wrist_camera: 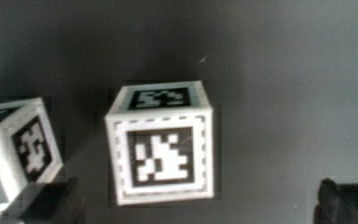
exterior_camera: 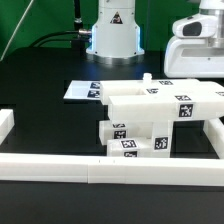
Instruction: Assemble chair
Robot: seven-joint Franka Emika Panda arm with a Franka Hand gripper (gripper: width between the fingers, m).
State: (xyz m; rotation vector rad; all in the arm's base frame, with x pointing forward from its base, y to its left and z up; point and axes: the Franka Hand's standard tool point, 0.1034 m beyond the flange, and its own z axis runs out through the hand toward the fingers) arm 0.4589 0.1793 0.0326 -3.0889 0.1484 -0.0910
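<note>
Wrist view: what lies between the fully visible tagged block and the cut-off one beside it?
Nothing: the wrist view shows a bare strip of dark table between the fully visible block and the cut-off block; they stand apart.

The wrist view's edge crops one tagged block [wrist_camera: 12, 150] and the blurred fingers [wrist_camera: 348, 197].

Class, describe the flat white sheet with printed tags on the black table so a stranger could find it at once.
Find the robot's white base at the back of the black table. Just in front of it, toward the exterior view's left, lies the marker board. Unlike the chunky chair pieces stacked beside it, it is thin and lies flat on the table.
</note>
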